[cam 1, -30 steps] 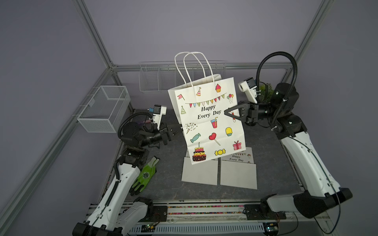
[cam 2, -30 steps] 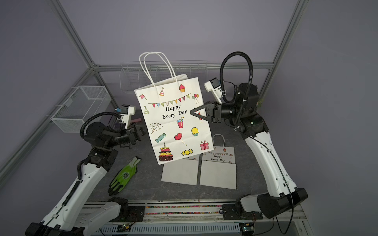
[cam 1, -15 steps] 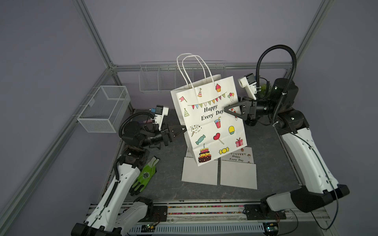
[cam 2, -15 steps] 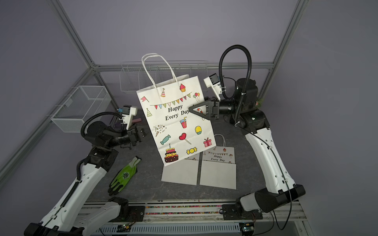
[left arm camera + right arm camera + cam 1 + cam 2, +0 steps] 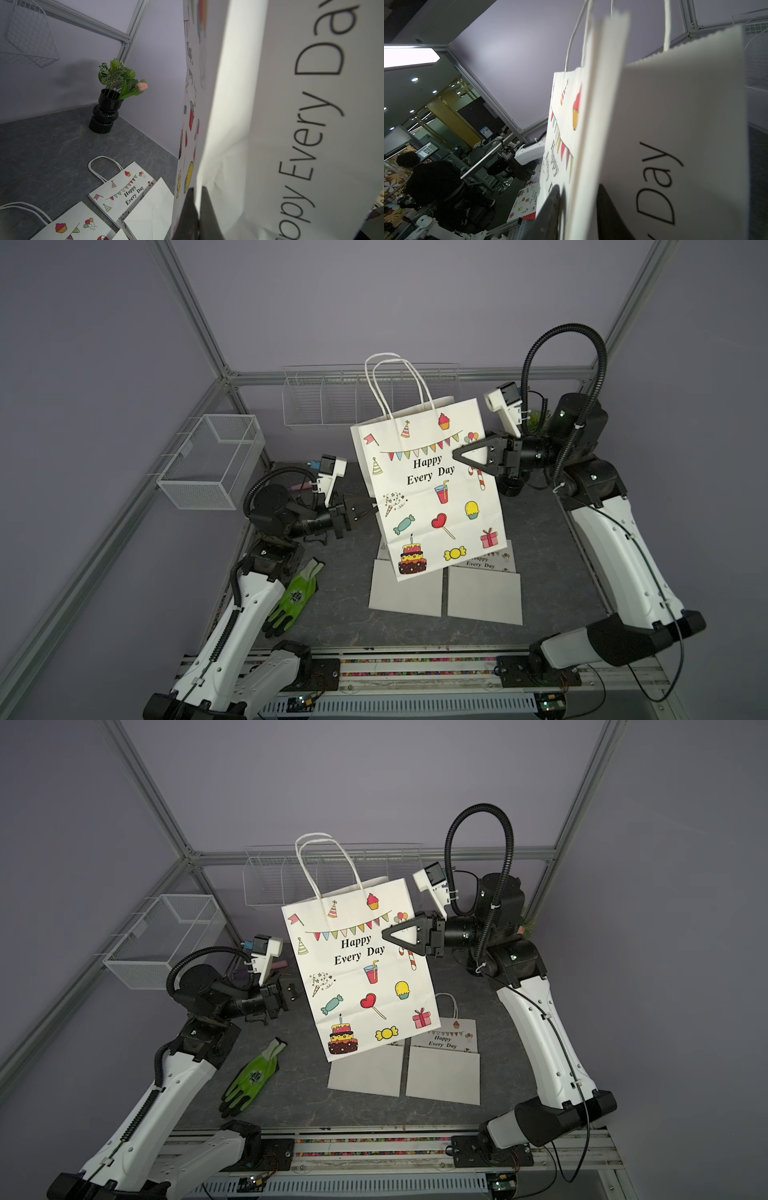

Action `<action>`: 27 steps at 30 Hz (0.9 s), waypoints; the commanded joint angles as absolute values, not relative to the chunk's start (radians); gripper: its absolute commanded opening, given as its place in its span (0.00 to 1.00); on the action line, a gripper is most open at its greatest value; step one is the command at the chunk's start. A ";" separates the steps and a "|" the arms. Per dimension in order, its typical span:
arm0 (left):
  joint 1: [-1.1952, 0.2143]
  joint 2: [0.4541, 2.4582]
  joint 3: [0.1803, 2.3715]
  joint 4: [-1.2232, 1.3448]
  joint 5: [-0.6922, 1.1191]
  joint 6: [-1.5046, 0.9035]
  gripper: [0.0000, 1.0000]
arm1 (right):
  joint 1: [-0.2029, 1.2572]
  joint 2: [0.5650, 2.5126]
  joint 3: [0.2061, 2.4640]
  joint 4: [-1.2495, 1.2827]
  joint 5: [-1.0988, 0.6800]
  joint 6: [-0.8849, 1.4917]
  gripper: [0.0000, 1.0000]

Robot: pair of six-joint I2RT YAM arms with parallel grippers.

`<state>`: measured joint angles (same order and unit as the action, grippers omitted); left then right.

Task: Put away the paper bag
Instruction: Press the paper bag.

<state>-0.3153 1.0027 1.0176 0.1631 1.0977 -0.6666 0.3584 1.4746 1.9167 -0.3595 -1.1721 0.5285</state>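
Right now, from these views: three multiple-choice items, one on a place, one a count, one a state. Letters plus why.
1. Where does the green glove lie?
A in the wire basket; B on the wall rack; C on the table beside the left arm.

2. How many folded bags lie flat on the table?
A one; B two; C four.

3. The left gripper is:
A shut on the raised paper bag's side edge; B open, touching nothing; C shut on the glove.

Key:
1 C: in both top views it rests on the dark tabletop next to that arm.
2 B: two lie side by side on the table.
3 A: the left wrist view shows its fingers pinched on a fold of the paper.
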 commanded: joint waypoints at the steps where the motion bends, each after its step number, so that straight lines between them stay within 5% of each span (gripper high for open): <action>1: -0.321 1.001 1.053 0.141 1.107 -0.648 0.14 | 0.365 1.491 1.950 -0.330 -1.196 0.541 0.17; 3: -0.321 0.998 1.056 0.140 1.095 -0.647 0.29 | 0.367 1.489 1.936 -0.334 -1.203 0.536 0.07; 6: -0.322 1.001 1.070 0.152 1.071 -0.664 0.61 | 0.372 1.462 1.883 -0.335 -1.207 0.516 0.07; 9: -0.322 1.008 1.084 0.213 1.068 -0.714 0.71 | 0.371 1.433 1.840 -0.335 -1.209 0.499 0.07; 13: -0.322 1.010 1.118 0.234 1.050 -0.736 0.67 | 0.370 1.423 1.835 -0.363 -1.204 0.471 0.07; 23: -0.321 1.001 1.228 0.001 0.965 -0.573 0.20 | 0.375 1.405 1.833 -0.370 -1.223 0.466 0.07; 27: -0.323 1.013 1.221 0.010 0.960 -0.582 0.19 | 0.380 1.399 1.829 -0.364 -1.218 0.472 0.07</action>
<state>-0.3172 1.0050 1.2076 0.0406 0.9802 -0.6006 0.3714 1.4200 1.8397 -0.3801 -1.2018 0.4812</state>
